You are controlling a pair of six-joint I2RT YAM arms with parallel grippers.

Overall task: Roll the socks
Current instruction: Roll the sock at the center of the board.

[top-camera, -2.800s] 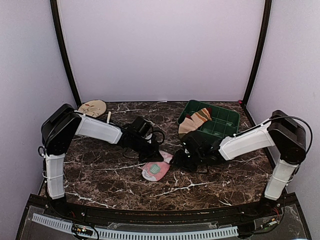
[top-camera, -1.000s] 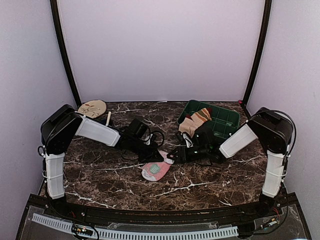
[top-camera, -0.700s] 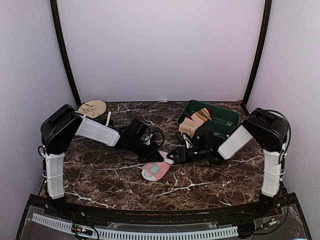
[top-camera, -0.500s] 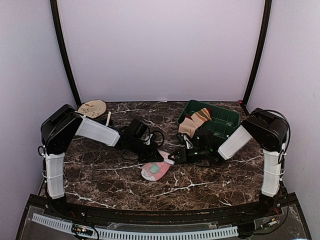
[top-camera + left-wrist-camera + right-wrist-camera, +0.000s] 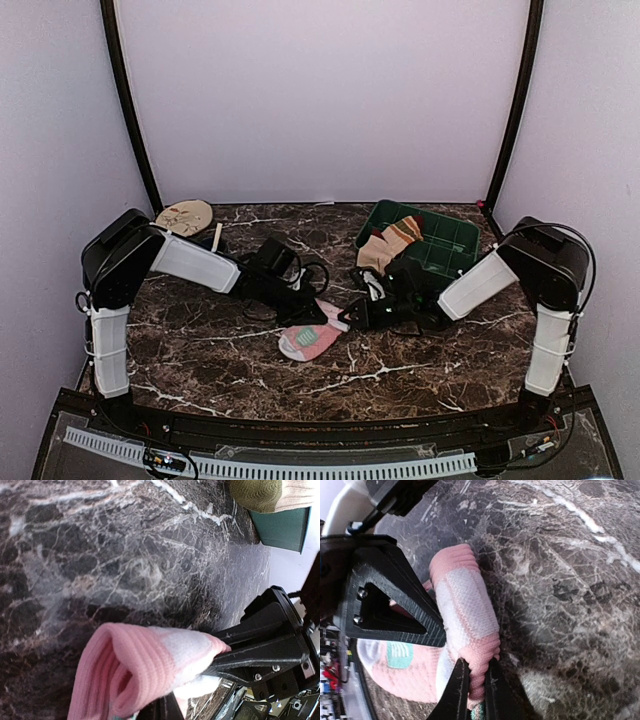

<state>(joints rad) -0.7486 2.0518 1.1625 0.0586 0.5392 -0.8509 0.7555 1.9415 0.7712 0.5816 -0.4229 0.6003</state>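
Right gripper [image 5: 472, 680] nipped tight on the pink sock's [image 5: 465, 610] folded edge, left gripper [image 5: 311, 316] pressed shut on the same sock from the opposite side, just before the green tray's [image 5: 455, 236] near-left corner — tan striped sock [image 5: 390, 243] draped over that tray's left rim.

Pale lilac walls [image 5: 320, 100] (black corner posts [image 5: 134, 120]) enclose a dark marble table [image 5: 200, 350].
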